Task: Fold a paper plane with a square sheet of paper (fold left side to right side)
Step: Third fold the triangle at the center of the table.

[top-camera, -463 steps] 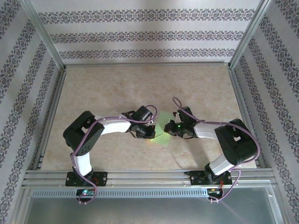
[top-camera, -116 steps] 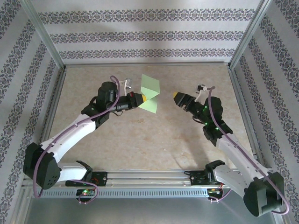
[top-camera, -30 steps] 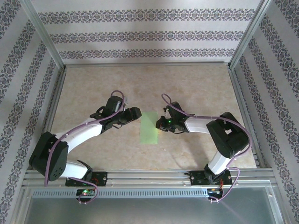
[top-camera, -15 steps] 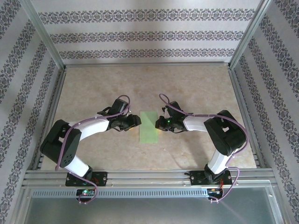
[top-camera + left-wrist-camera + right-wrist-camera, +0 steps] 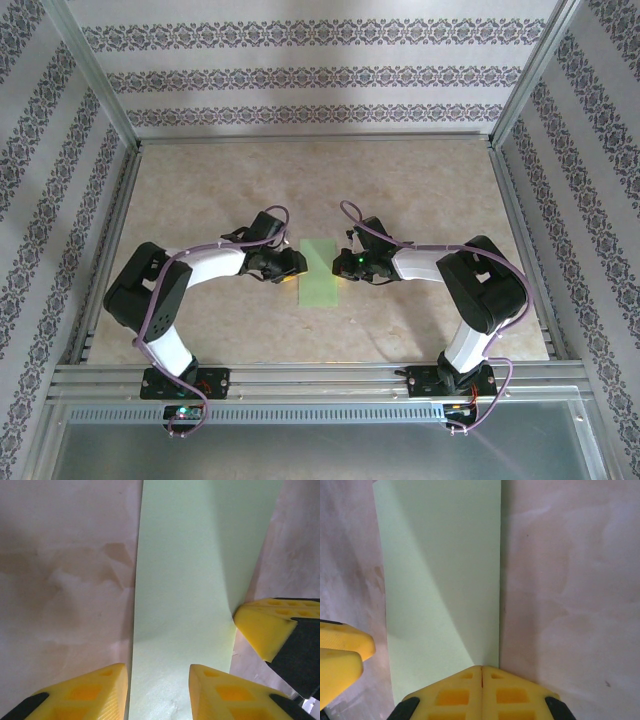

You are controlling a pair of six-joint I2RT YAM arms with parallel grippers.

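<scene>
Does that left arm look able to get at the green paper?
Probably yes: the left claw sits at one edge of the green paper, nothing between; the right claw, shut, is at the opposite edge.

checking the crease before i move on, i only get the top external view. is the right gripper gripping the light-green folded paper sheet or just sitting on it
observer: the right wrist view shows the right gripper shut with nothing between its jaws, tip down just inside one long edge of the light-green folded paper sheet.
operator: left one closed yet
observer: no. the left wrist view has the left gripper open, straddling the paper's other long edge: one side over the bare beige table, the other over paper.
operator: paper lying flat
observer: close up it looks flat, one long rectangle, no lifted corner.
</scene>
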